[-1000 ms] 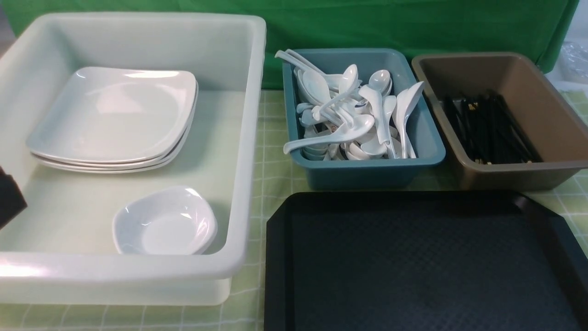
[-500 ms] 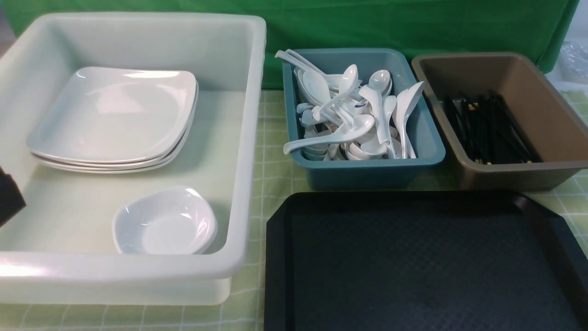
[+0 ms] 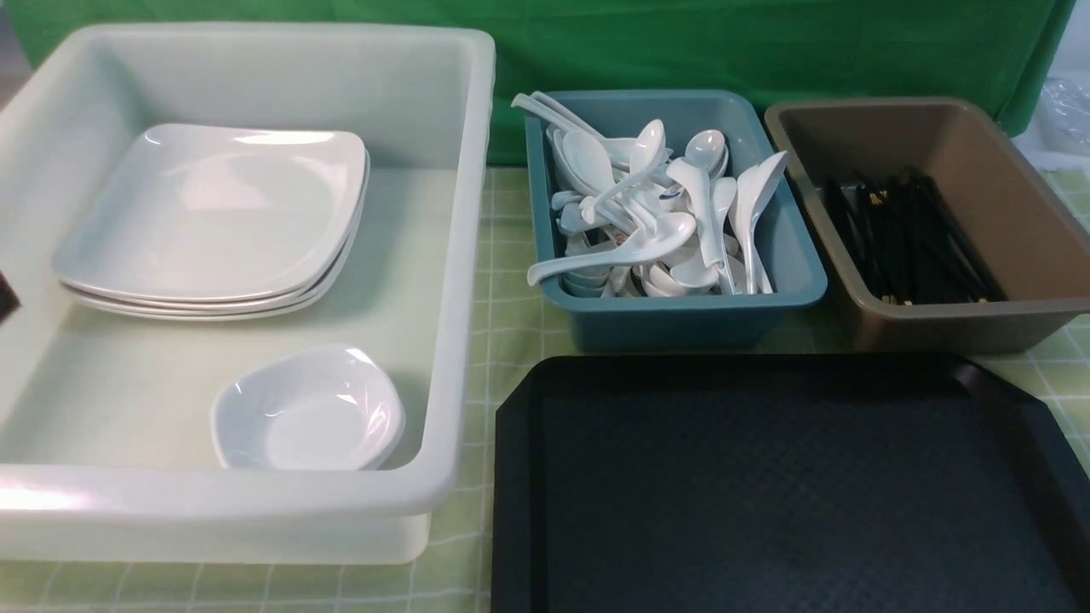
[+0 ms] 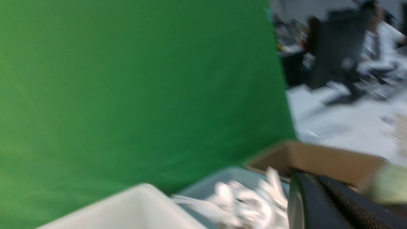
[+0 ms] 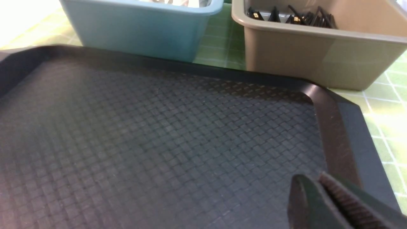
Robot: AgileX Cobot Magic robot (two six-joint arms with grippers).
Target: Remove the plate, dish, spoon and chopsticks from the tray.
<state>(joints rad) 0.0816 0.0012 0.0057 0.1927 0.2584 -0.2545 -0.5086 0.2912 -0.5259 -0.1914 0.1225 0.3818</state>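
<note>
The black tray [image 3: 766, 494] lies at the front right with nothing on it; it also shows in the right wrist view [image 5: 159, 133]. The white plate [image 3: 213, 213] tops a stack in the white tub [image 3: 464, 255]. A small white dish [image 3: 311, 413] sits in front of the stack. The white spoons [image 3: 656, 221] fill the teal tub [image 3: 681, 319]. The black chopsticks [image 3: 907, 238] lie in the brown tub [image 3: 962, 319]. My right gripper [image 5: 313, 179] is shut and empty, low by the tray's near edge. My left gripper [image 4: 313, 178] looks shut and empty in a blurred view.
A green backdrop [image 3: 681, 42] stands behind the tubs. A green checked cloth [image 3: 511, 323] covers the table. A dark bit of my left arm [image 3: 5, 298] shows at the left edge, beside the white tub.
The dark part of my left arm at the left edge has risen and slid almost out of the front view. The dishes, tubs and tray have not moved.
</note>
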